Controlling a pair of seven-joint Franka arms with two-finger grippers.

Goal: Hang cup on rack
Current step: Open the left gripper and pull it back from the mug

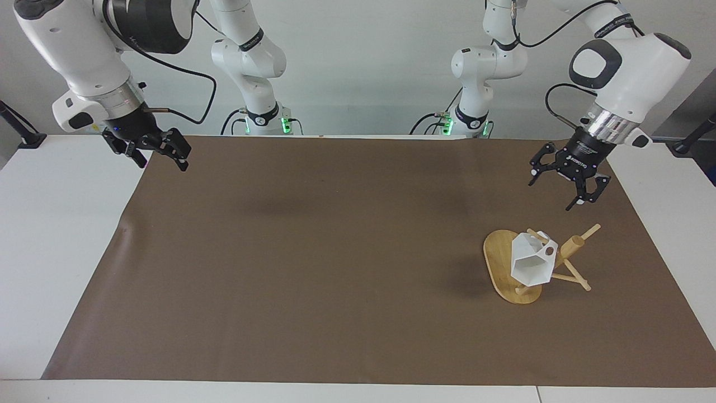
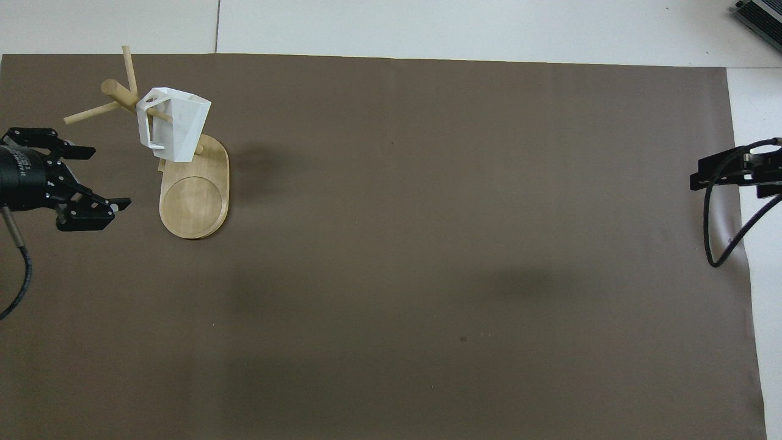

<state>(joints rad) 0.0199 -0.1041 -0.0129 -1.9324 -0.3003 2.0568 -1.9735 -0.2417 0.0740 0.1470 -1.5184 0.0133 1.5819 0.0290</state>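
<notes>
Fingers wide apart on left gripper (image 1: 569, 190) (image 2: 91, 177), empty, raised over brown mat (image 1: 335, 252) (image 2: 427, 244) at left arm's end, clear of rack (image 1: 503, 263) (image 2: 194, 208). Cup (image 1: 530, 264) (image 2: 171, 125) hangs on rack peg by handle hole, mouth tilted away from robots, over oval base. Right gripper (image 1: 163, 158) (image 2: 721, 174) waits over mat edge at right arm's end, fingers spread, holding nothing.

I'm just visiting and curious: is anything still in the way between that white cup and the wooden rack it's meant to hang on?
Nothing visible is. The cup already hangs on a peg of the rack by its handle. The left hand is open above the mat, apart from it.
</notes>
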